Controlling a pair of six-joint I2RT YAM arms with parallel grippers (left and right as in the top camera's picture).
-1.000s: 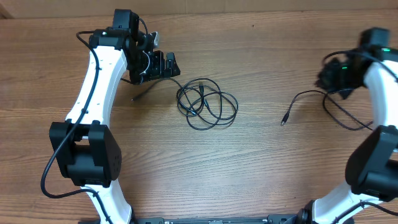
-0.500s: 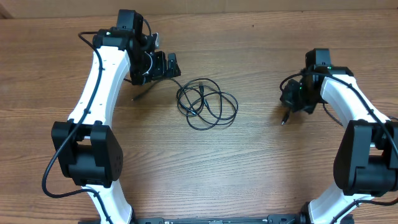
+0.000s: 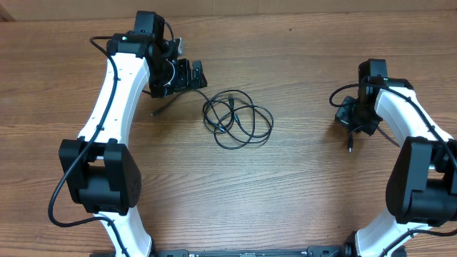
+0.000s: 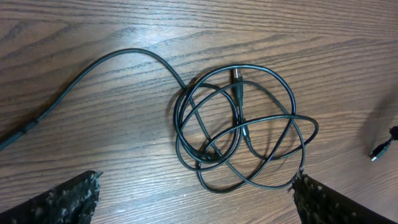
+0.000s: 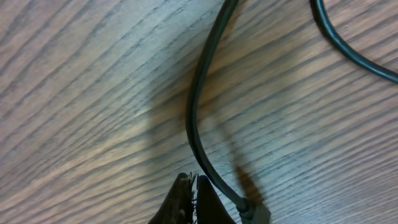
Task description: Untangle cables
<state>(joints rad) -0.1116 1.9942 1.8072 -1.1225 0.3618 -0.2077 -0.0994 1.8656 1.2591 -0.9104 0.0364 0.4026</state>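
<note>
Black cables, two lots on the wooden surface [image 3: 285,207].

Lot one is the coil [image 3: 237,119]. It lies just ahead of your left pincer [image 3: 187,75] and apart from it. In the left wrist view that pincer is spread wide, one fingertip [image 4: 71,199] at each bottom corner, and the coil sits ahead of the gap, untouched. It is several overlapping loops with one plug end [image 4: 238,84] lying inside them. One tail [image 4: 93,71] leaves the loops and runs back past the pincer's left fingertip.

Lot two is the loose cable [image 3: 351,139]. It comes out from under your right pincer [image 3: 355,118], well apart from the coil, and its plug [image 3: 350,150] rests on the surface just beside that pincer. In the right wrist view the fingertips [image 5: 194,199] are pressed together, and the loose cable runs hard against the tips. You can't tell from here whether it's actually nipped between them or only touching. A second strand [image 5: 348,43] crosses further ahead of the tips.
</note>
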